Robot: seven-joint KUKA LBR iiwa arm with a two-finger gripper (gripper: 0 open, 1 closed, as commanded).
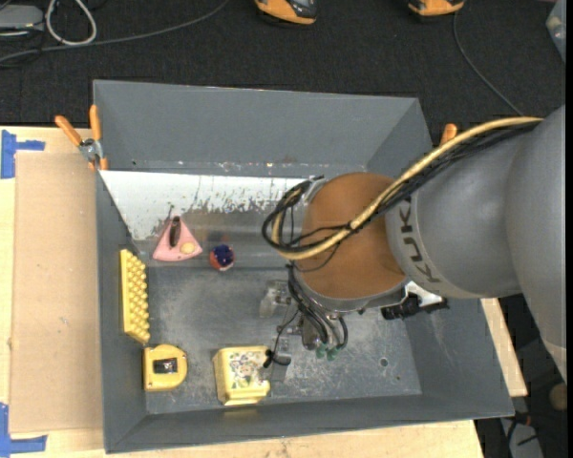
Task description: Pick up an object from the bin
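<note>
My gripper (306, 334) hangs low over the bin floor, right of the middle, mostly hidden under the arm's wrist. A small yellow and white patterned box (239, 375) lies just to its lower left, close to the bin's front wall. A tiny green bit (327, 353) shows on the floor right beneath the gripper. I cannot tell whether it touches it.
A yellow tape measure (164, 367) lies left of the box. A long yellow studded block (134, 295) runs along the left wall. A pink triangular piece (177, 241) and a small blue and red ball (222, 257) sit at the back left. The arm covers the bin's right half.
</note>
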